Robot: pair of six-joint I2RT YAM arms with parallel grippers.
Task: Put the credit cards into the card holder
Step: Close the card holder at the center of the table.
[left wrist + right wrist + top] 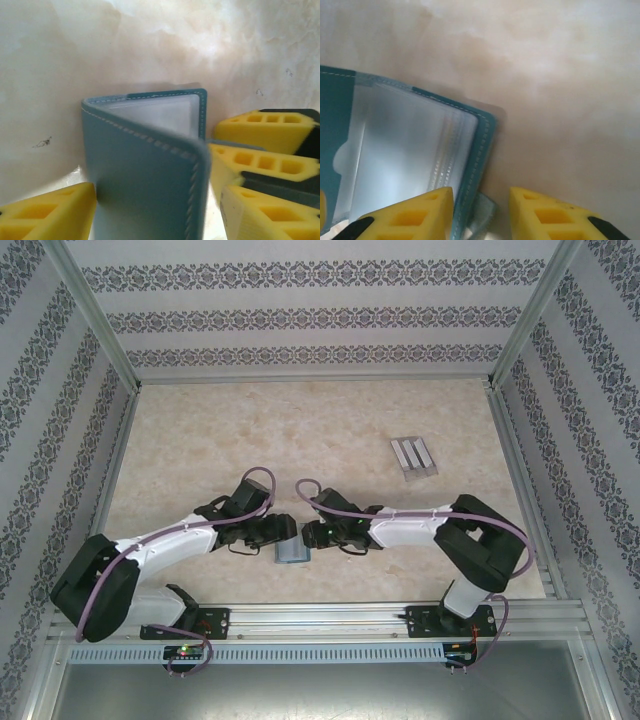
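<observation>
You have both arms folded in toward the middle of the near part of the worktop [300, 430], with their tools almost nose to nose. The card holder [291, 553] lies right below that meeting point, just ahead of the rail that carries the arm bases. The grey three-slot rack [413, 455] sits well apart from it, further back and to your right.

From your left wrist camera, the card holder [145, 190] is part-open like a book. Its teal near cover is lifted toward the lens, and a pale clear sleeve shows behind it against the back cover. Your left tool [159, 200] has a yellow finger on each side of that raised cover, spread rather wide. The near cover fills the gap between them, and you cannot tell whether the pads actually press on it. At the right of this view, the right tool's fingers [265, 125] come in beside the card holder's free edge, with a thin bluish strip between them.

From your right wrist camera, the card holder [410, 155] lies open, showing its stack of clear plastic sleeves and its stitched teal border. Your right tool [481, 197] is at a narrow gap. The border and a corner of clear sleeve sit between the fingers, but you cannot tell whether they are clamped on it
</observation>
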